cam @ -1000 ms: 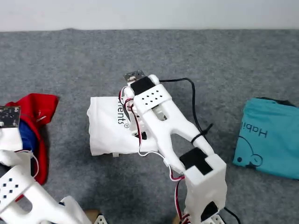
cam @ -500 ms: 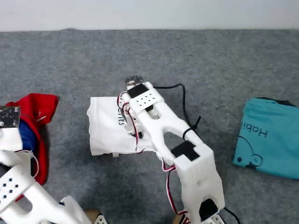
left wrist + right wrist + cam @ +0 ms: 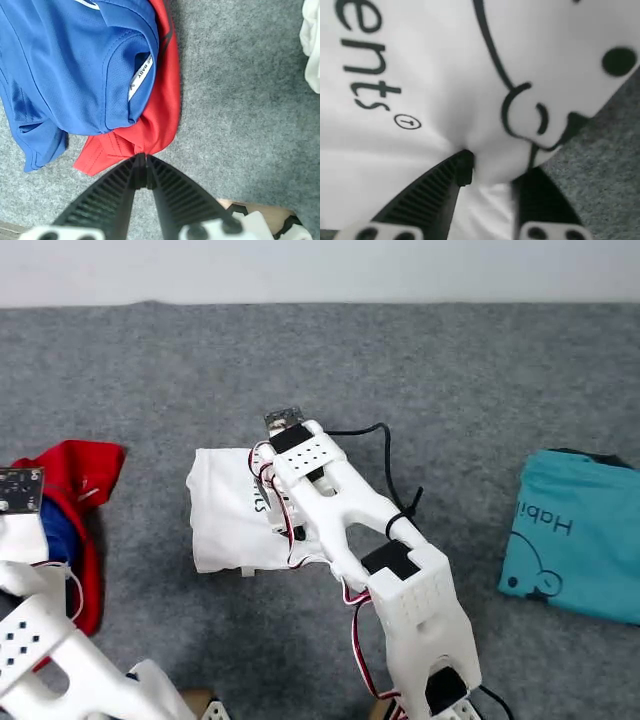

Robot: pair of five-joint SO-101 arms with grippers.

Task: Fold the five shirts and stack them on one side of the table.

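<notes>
white fabric shirt with black print (image 3: 222, 525) lies in the middle of the grey carpeted worktop (image 3: 450, 380). the right gripper (image 3: 490, 175) fingers (image 3: 461, 169) are closing on a ridge of it at its right edge. its bulk runs leftward toward the red shirt (image 3: 75, 475), where the left gripper (image 3: 142, 172) hangs closed and empty.

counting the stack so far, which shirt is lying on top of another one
The blue shirt: it lies over the red shirt at the left. The teal shirt also lies over another, a black one. The white shirt lies alone.
</notes>
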